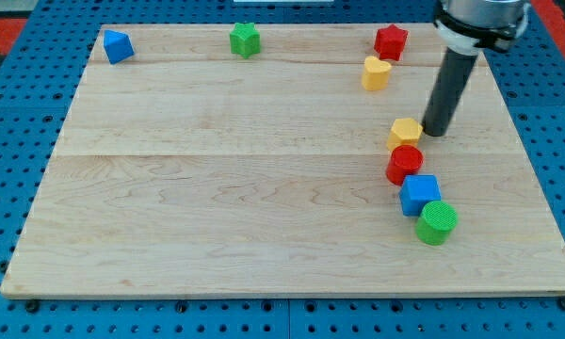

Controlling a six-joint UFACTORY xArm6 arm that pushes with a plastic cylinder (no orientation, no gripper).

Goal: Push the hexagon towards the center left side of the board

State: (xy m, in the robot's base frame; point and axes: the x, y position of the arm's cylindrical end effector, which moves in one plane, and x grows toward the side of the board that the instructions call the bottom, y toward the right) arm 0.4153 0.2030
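Observation:
A yellow hexagon (405, 132) lies right of the board's middle. My tip (435, 133) rests on the board just to the hexagon's right, touching or nearly touching it. Directly below the hexagon sits a red cylinder (404, 164), close against it. Below that are a blue cube (420, 194) and a green cylinder (437, 222), forming a line slanting down to the right.
The wooden board (217, 188) lies on a blue pegboard. Near the top edge are a blue block (118, 45) at the left, a green star (245, 40), a red star (390, 41) and a yellow block (376, 72) below it.

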